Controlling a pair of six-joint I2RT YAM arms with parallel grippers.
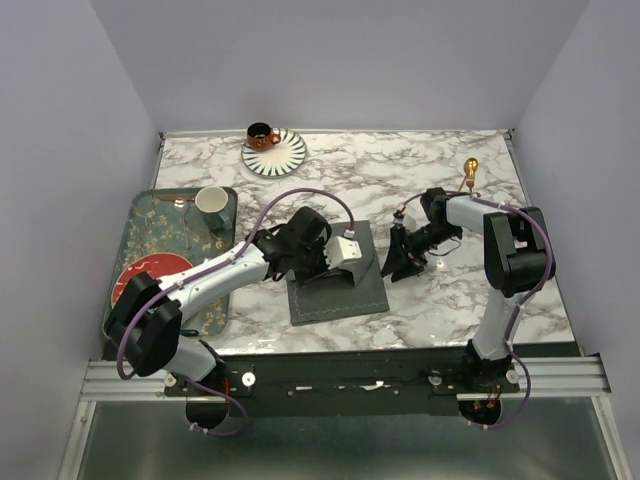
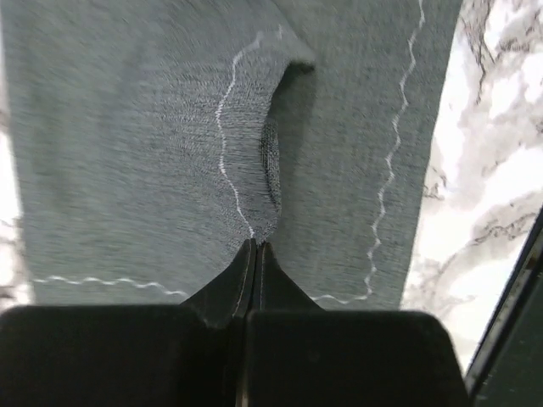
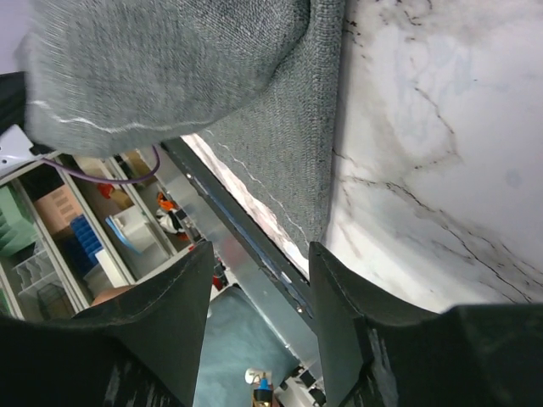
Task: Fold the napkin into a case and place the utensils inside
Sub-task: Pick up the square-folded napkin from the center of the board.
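Note:
The dark grey napkin (image 1: 340, 300) lies on the marble table in front of the arms, partly folded, with a raised fold in the middle. My left gripper (image 1: 335, 272) is over it. In the left wrist view its jaws (image 2: 254, 248) are shut on a pinch of the napkin (image 2: 127, 170) at the fold. My right gripper (image 1: 400, 265) is open and empty just right of the napkin's right edge (image 3: 288, 144). One gold utensil (image 1: 469, 172) lies at the back right. A second slim utensil (image 1: 183, 205) seems to lie on the tray.
A floral tray (image 1: 128, 250) at the left holds a pale green cup (image 1: 211, 200) and a red plate (image 1: 150, 278). An orange cup (image 1: 263, 135) on a striped saucer (image 1: 285, 157) stands at the back. The table's front edge runs just below the napkin.

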